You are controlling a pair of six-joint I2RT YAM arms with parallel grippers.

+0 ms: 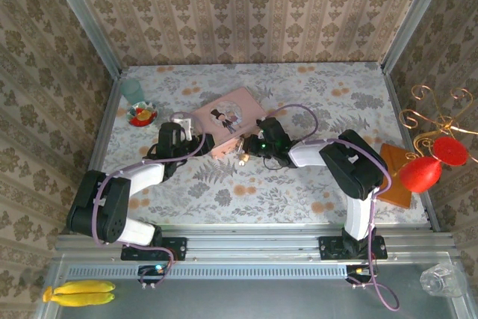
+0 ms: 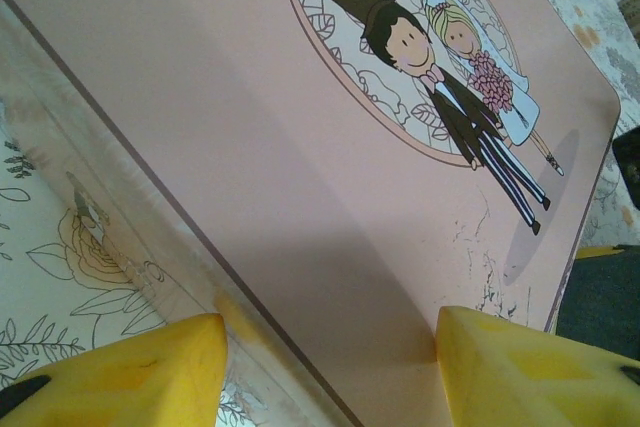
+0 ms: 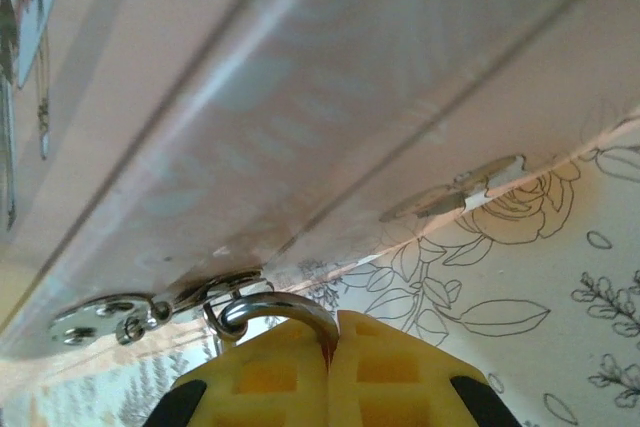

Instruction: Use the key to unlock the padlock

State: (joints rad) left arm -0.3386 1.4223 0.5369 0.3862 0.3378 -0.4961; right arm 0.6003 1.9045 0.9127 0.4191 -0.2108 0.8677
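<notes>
The pink tin [image 1: 228, 119] with a bride-and-groom picture lies mid-table. My left gripper [image 1: 200, 140] grips its left corner: one yellow finger [image 2: 130, 367] is against the side wall and the other rests on the lid [image 2: 250, 147]. My right gripper [image 1: 250, 149] is at the tin's front edge, shut on the padlock. The silvery shackle [image 3: 285, 305] curves out from between the fingertips [image 3: 260, 367] and hooks through the tin's hasp [image 3: 130, 317]. The fingers hide the padlock's body here. A small brass piece [image 1: 243, 158] shows at the gripper tip. The key is hidden.
A teal cup [image 1: 133, 91] and a small bowl [image 1: 141, 114] stand at the back left. An orange board [image 1: 396, 177] with red pieces [image 1: 420, 173] and a gold wire stand [image 1: 441, 121] sit at the right edge. Bananas [image 1: 78, 291] lie below the rail.
</notes>
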